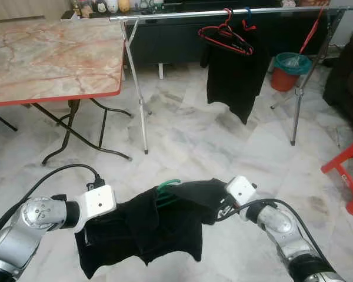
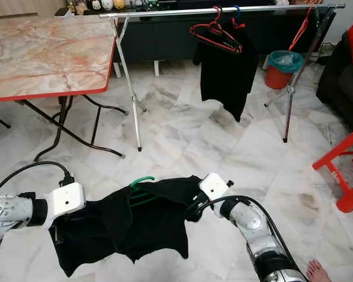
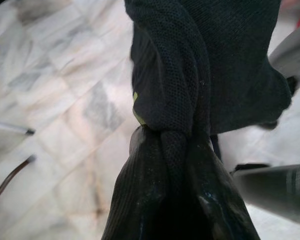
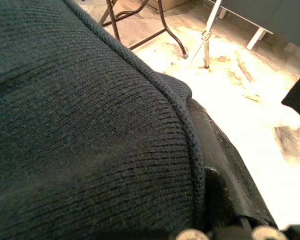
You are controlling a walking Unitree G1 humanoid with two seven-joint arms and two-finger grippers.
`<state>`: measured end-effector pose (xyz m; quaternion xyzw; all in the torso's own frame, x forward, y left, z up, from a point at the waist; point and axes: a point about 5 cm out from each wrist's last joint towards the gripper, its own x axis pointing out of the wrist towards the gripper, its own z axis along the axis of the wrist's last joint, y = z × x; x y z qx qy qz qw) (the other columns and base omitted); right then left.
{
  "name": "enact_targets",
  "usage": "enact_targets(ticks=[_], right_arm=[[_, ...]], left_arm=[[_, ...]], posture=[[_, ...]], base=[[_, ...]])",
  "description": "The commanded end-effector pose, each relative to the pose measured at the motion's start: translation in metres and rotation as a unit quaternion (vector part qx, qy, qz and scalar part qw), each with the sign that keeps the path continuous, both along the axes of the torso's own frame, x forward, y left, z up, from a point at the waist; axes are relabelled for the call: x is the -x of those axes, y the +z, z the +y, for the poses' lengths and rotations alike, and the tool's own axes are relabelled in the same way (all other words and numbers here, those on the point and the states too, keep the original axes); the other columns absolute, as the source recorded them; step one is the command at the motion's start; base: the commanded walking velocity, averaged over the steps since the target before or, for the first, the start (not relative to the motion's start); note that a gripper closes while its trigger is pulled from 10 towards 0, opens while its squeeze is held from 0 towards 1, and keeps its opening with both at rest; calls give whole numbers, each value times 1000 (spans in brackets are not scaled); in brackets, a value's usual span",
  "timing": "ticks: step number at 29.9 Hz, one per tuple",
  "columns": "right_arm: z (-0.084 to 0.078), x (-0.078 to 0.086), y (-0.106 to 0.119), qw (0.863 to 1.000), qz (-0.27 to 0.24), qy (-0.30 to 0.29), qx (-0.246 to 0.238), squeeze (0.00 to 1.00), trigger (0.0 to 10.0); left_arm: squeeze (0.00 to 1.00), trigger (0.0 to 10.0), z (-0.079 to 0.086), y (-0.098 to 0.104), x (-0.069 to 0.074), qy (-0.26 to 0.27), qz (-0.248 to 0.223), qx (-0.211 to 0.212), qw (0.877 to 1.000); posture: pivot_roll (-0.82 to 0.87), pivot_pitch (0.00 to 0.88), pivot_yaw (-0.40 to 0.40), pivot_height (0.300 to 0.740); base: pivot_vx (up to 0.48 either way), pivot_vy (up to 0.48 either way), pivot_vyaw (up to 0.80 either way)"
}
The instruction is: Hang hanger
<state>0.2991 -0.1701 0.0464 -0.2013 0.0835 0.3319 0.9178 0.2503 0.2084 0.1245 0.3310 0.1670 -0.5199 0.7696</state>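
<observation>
**Garment carried between both grippers, rack still well ahead**

Head views: my left gripper (image 1: 91,226) and right gripper (image 1: 223,207) each hold one end of a black shirt (image 1: 147,226), which sags between them above the marble floor (image 1: 188,141). A green hanger (image 1: 166,191) sits inside the shirt, its hook poking out at the collar. The clothes rack (image 1: 223,13) stands well apart, beyond open floor, beside a folding table (image 1: 47,53).

Left wrist view: the fingers (image 3: 140,200) are pressed together on a bunched fold of fabric, a sliver of green showing just above them.

Right wrist view: cloth covers the gripper; I cannot tell whether its fingers are clamped or merely draped.

Risk, in my judgement: the grip is on cloth, not hanger, so the hanger could slip out during the walk; the trailing hem could snag the rack's legs.

Count: one carried shirt, one green hanger; on the rail, one hanging black garment (image 1: 232,82), one empty red hanger (image 1: 223,36), one blue hook (image 1: 247,19); one bin (image 1: 290,69).
</observation>
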Motion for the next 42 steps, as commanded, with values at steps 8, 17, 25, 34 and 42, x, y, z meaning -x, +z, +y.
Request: enact_targets(ticks=[8,17,25,34,42], right_arm=[[-18,-1,-5,998,27,-12,52,0,0],[-23,-9,1,998,22,-33,49,0,0],[-30,-4,-4,996,38,-30,68,0,0],[-41,0,-9,995,53,-47,72,0,0],[-52,0,-6,994,59,-44,81,0,0]], left_arm=[[0,10000,23,21,7,-36,-12,-39,999],[0,10000,20,12,-1,-64,-80,-129,986],[0,10000,28,36,-8,-30,-111,-7,993],[0,10000,41,32,8,-103,-53,-73,991],[0,10000,43,49,5,-121,-68,-53,989]], posture=[[52,87,2,740],[57,85,1,740],[63,82,3,740],[73,70,7,740],[78,68,2,740]], base=[[0,0,0],[0,0,0],[0,0,0],[0,0,0],[0,0,0]])
